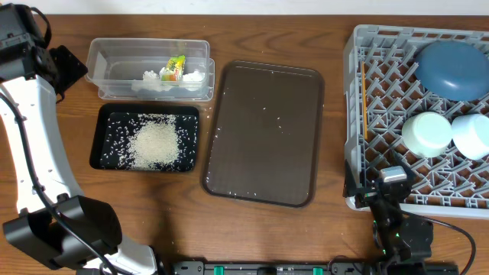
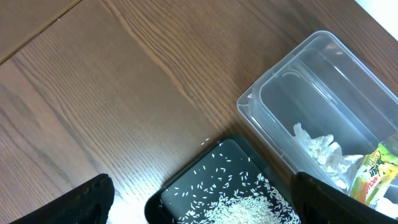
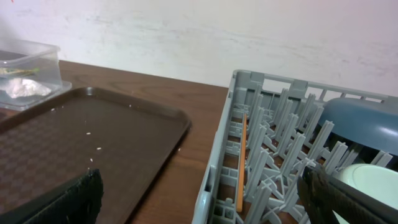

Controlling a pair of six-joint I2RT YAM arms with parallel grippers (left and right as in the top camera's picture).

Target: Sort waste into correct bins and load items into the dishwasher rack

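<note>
2 bins sit toward the table's far-left corner. The clear tub [image 1: 114,72] holds 2 crumpled tissues [image 1: 153,79] and 1 yellow-green wrapper [image 1: 174,69]. The black tray [image 1: 98,137], just in front of it, holds 1 heap of rice [image 1: 157,143]. 1 brown serving tray [image 1: 260,145] lies mid-table with a few stray grains. At the right edge, 1 grey rack [image 1: 350,114] carries 1 dark blue plate [image 1: 452,67], 1 mint green bowl [image 1: 426,134], 1 light blue bowl [image 1: 474,136] and 1 wooden stick [image 3: 240,163]. The left gripper [image 2: 211,211] and the right gripper [image 3: 205,205] are both spread wide, holding nothing.
</note>
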